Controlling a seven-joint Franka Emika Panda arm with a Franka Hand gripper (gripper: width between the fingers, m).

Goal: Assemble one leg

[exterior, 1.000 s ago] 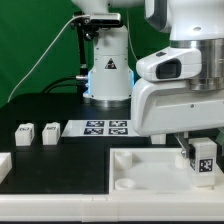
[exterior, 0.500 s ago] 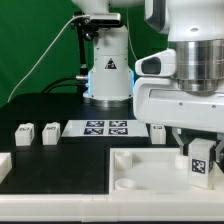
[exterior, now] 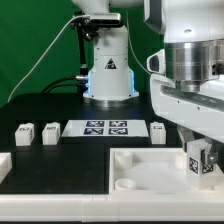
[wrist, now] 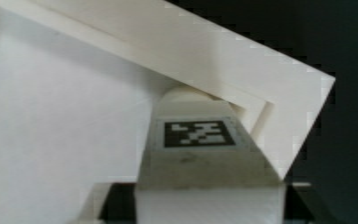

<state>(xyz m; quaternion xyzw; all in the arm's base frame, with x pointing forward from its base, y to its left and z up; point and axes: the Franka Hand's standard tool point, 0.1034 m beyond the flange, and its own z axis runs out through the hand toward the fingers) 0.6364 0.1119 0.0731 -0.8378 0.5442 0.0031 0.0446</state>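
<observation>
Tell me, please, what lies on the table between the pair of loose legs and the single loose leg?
The marker board lies between them, as the exterior view shows.

White tagged leg [exterior: 201,162] upright in the pincer [exterior: 201,157]

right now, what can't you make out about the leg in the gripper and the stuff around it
- Lower end of the leg: hidden behind the wall of the tray in the exterior view, under the leg itself in the wrist view; seating unknown.
- Tray's end: cut off by the exterior view's right edge.
- Tags on the loose legs: too small, exterior view.
</observation>
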